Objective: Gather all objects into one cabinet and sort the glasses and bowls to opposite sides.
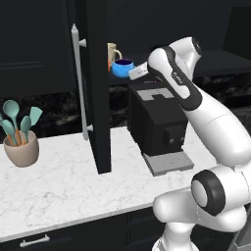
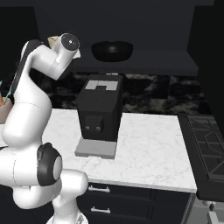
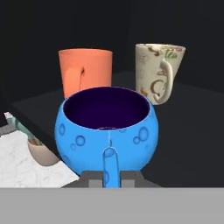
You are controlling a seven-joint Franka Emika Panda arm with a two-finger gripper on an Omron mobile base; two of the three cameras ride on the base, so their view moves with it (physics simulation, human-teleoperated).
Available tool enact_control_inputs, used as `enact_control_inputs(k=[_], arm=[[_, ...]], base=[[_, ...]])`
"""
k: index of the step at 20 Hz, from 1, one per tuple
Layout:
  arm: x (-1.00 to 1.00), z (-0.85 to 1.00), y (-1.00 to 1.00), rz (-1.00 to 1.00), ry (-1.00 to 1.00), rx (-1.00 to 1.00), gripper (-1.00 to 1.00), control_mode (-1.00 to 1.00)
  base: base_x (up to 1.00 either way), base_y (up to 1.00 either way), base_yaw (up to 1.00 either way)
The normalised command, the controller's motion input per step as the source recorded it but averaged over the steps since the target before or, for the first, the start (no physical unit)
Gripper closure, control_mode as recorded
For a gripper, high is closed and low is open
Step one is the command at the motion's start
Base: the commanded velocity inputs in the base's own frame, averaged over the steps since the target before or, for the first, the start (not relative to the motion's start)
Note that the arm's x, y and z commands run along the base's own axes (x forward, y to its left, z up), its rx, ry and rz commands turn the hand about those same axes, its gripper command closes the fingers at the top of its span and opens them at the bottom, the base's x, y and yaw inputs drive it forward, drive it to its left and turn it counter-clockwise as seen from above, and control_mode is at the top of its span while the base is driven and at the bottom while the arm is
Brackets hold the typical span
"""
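**Blue mug dead ahead of the hand, handle toward it**

The hand (image 3: 111,180) sits at the edge of the cabinet shelf (image 3: 188,131), and the blue mug (image 3: 106,131) stands straight in front of it on that shelf — so close that its handle runs down between the two finger tips. The handle points back at the hand and the open mouth faces up, so the mug's axis is upright and the line from hand to mug runs straight into the cabinet. Whether the finger tips are pinching the handle or merely flanking it, I cannot tell; too little of them shows.

Behind the blue mug, further in, stand the orange mug (image 3: 85,72) on one side and the cream mug (image 3: 158,70) on the other, both upright, apart from each other and from the blue one. In the left base view all of this sits just past the open cabinet door (image 1: 98,88) with its long silver bar handle (image 1: 81,81), above the black coffee machine (image 1: 154,122) on the desk (image 1: 59,181).

Farthest from the hand is the black bowl (image 2: 112,50), well along the same shelf toward the other end. By my reading, mugs and bowl already share one cabinet at opposite sides — what remains turns on that short straight line: push in or draw back without tipping the blue mug.
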Motion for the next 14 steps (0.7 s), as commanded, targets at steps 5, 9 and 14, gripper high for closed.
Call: enact_control_inputs(k=[5, 9, 14], arm=[[0.20, 0.00, 0.05, 0.00, 0.00, 0.00, 1.00, -1.00], [0.11, 0.00, 0.11, 0.00, 0.00, 0.00, -1.00, -1.00], [0.01, 0.00, 0.06, 0.00, 0.00, 0.00, -1.00, -1.00]], base=[[0.00, 0.00, 0.00], [0.00, 0.00, 0.00], [0.00, 0.00, 0.00]])
